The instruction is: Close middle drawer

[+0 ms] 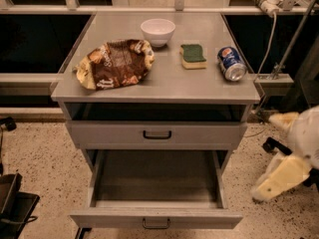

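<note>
The middle drawer (pixel 156 217) of the grey metal cabinet is pulled far out toward me. Its inside is empty, and its small dark pull (pixel 156 224) sits at the bottom of the view. The top drawer (pixel 157 133) above it is shut. The lowest drawer is hidden under the open one. My gripper (pixel 264 156) hangs low at the right, beside the open drawer's right side and apart from it. Its two cream fingers (pixel 281 176) are spread open and hold nothing.
On the cabinet top (pixel 164 86) lie a brown chip bag (pixel 115 62), a white bowl (pixel 158 31), a green sponge (pixel 192 56) and a blue soda can (pixel 232 63). A chair base (pixel 273 146) stands on the speckled floor at the right, and a dark object (pixel 12 205) at the lower left.
</note>
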`<state>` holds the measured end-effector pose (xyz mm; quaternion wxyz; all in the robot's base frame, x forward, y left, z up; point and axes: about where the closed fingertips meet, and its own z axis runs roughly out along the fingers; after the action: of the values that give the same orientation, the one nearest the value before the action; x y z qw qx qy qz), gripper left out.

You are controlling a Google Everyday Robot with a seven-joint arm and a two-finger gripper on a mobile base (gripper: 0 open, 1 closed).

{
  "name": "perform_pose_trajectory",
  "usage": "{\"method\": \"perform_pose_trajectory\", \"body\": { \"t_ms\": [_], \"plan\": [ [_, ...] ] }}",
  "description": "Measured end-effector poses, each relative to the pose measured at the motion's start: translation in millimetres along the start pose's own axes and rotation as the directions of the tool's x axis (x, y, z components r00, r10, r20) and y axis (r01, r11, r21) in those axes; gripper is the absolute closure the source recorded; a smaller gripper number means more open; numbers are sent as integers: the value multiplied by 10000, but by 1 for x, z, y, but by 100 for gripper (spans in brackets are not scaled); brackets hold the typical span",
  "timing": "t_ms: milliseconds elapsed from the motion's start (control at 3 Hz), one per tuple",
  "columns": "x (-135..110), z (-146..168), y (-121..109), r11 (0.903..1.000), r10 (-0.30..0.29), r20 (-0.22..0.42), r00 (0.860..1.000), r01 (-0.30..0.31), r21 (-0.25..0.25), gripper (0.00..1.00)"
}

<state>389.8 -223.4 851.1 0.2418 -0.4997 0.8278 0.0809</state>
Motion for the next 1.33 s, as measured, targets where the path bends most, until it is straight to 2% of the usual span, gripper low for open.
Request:
{"method": "perform_pose_trajectory", "body": {
  "t_ms": [333,1000,1333],
  "plan": [
    [22,24,14,9983,527,-56,9986,-528,-248,16],
    [22,24,15,9983,520,-63,9986,-521,-252,61],
    [39,46,16,9944,969,118,9952,-963,-435,84]
  ]
}}
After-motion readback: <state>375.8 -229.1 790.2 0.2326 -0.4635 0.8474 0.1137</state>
